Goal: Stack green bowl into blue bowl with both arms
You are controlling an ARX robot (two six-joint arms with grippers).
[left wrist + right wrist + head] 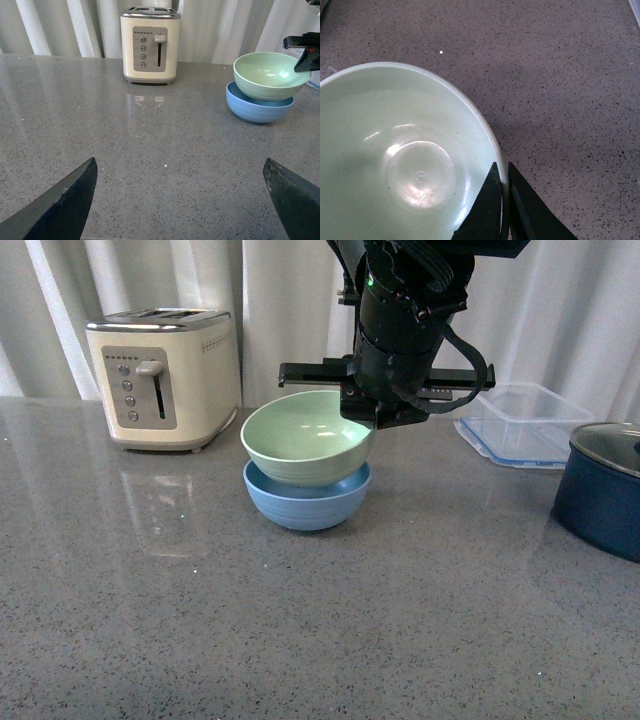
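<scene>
A: Item: green bowl [300, 435], lodged slightly tilted in blue bowl [305, 508]. Handling?

B: Judged light, stiff, smooth; best taken at the rim. Rim is pinched by right gripper [502, 172]; left gripper [180, 165] is spread wide, empty.

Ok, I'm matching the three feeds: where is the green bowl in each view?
Front: the green bowl is at centre, in the blue bowl.
Left wrist: upper right, above the blue bowl.
Right wrist: fills the lower left.
Shared landmark: the right gripper on its rim, seen in all three.
</scene>
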